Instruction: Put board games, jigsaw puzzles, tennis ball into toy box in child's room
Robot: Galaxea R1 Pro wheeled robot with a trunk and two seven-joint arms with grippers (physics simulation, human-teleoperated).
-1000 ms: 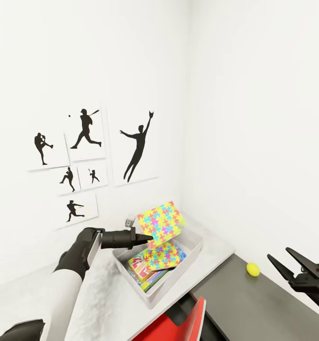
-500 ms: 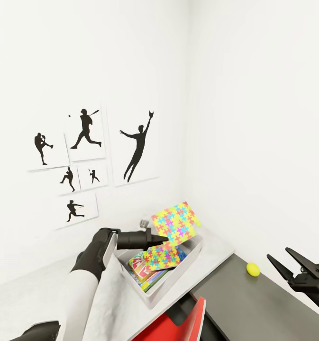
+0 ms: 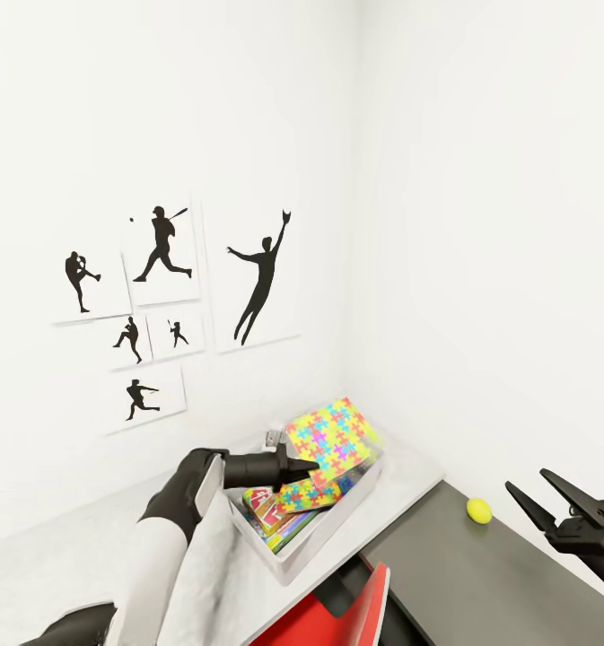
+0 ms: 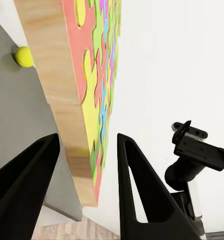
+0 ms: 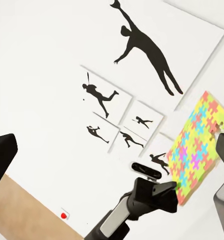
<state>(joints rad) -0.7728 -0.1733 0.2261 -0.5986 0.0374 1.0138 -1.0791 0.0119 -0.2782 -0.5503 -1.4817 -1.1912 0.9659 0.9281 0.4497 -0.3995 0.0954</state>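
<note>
So our left gripper (image 3: pixel 312 467) has its fingers clamped on the lower edge of one jigsaw puzzle (image 3: pixel 331 437), which sits tilted up on end right above the toy box (image 3: pixel 337 525). In the left wrist view the puzzle's wooden edge (image 4: pixel 67 100) runs between the two black fingers (image 4: pixel 136 195), coloured face turned to one side.

The toy box sits on the light-grey table (image 3: pixel 400 467) in the corner of the room. Inside it we can see the second jigsaw puzzle (image 3: pixel 306 494) lying flat-ish on top of a stack of board games (image 3: pixel 270 519), with a red-lettered one showing at the near end.

The tennis ball (image 3: pixel 479 510) rests on the lower dark grey shelf unit (image 3: pixel 463 565), well apart from the box, near the wall.

Our right gripper (image 3: pixel 539 495) hangs over that shelf at the edge of the head view, fingers spread wide with nothing in them.

Black sports-silhouette pictures (image 3: pixel 158 296) are on the wall behind, and something red (image 3: pixel 337 619) sits below the table.
</note>
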